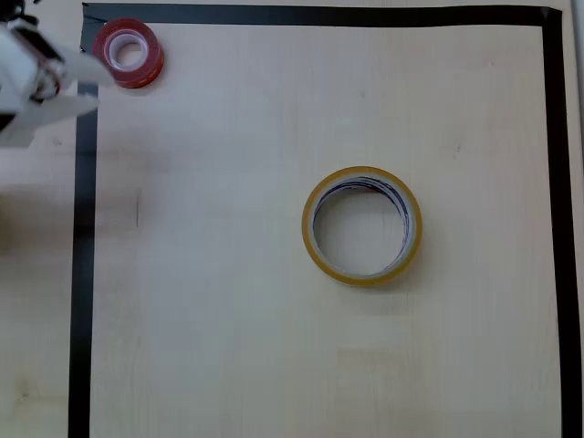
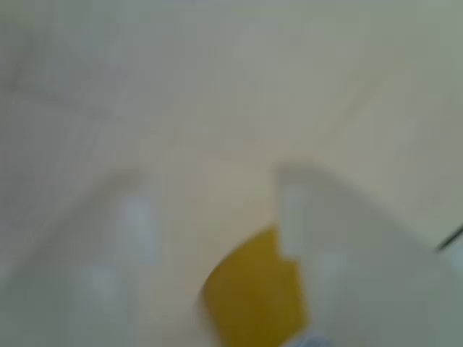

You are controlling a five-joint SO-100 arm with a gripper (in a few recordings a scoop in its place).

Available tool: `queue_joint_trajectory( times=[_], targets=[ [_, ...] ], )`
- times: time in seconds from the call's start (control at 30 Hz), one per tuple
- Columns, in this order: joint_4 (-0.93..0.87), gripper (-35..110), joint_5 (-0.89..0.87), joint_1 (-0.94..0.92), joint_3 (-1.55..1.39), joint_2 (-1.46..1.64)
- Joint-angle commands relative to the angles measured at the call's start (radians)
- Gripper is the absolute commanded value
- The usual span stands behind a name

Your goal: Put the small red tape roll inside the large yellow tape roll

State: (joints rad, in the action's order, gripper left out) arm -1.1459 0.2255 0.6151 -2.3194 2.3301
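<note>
— What can you read on the rolls?

— Nothing; no lettering is legible. I count one small red tape roll point(image 1: 129, 52) and one large yellow tape roll point(image 1: 362, 225), both flat on the wooden table point(image 1: 228, 319).

— Where do they lie?

— From overhead, red sits in the top-left corner of the black tape lines point(image 1: 84, 274); yellow is right of centre, well apart.

— And your gripper point(image 1: 87, 87)?

— It's just left of the red roll. Whether it's spread or closed, I cannot tell; my wrist view is a blur.
</note>
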Motion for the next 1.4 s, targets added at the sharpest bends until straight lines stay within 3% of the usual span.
queue_joint_trajectory(
  times=[0.0, 0.5, 1.37],
  targets=[
    [0.084, 9, 0.017, 0.109, 0.058, -0.086],
    [0.36, 9, -0.094, 0.225, -0.08, -0.241],
    [0.328, 17, -0.124, 0.222, -0.129, -0.308]
  ],
)
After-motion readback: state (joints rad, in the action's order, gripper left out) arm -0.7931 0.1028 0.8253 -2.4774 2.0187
